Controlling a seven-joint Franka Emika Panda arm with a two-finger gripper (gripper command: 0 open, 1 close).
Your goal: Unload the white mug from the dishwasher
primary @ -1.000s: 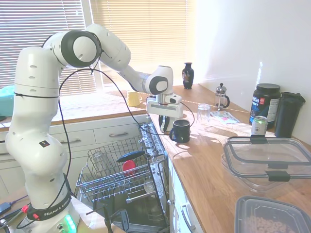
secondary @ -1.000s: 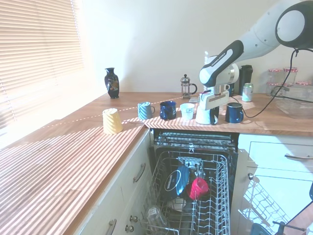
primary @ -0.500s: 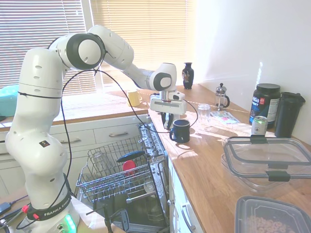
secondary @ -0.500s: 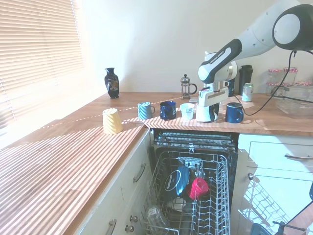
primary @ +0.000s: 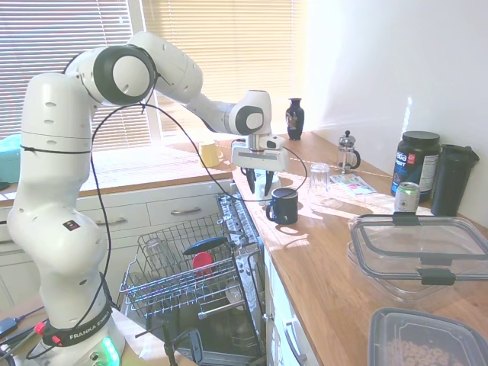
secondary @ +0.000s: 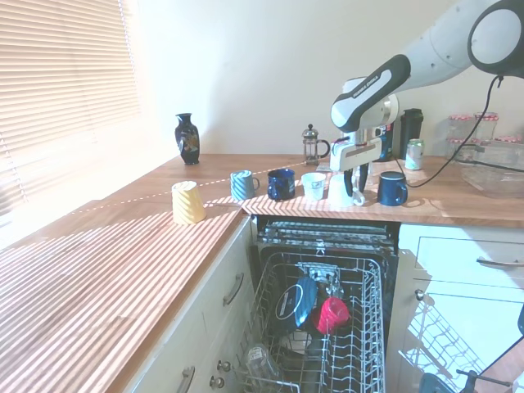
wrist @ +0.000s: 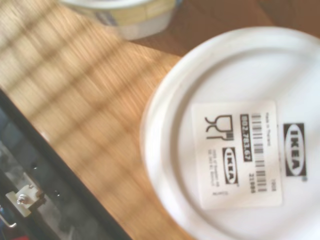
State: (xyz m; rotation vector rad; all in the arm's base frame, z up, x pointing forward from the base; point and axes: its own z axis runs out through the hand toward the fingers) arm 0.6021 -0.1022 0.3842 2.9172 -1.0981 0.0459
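The white mug (secondary: 339,191) stands upside down on the counter (secondary: 205,221), near its front edge above the open dishwasher (secondary: 323,270), between a cup (secondary: 313,186) and the navy mug (secondary: 392,188). The pincer (secondary: 353,178) hangs just above it — fingers spread, apart from it. Further along the row stand another dark mug (secondary: 281,184) and a ribbed mug (secondary: 242,185). The wire rack (primary: 179,274) — pulled out over the dropped door — sits below the counter.
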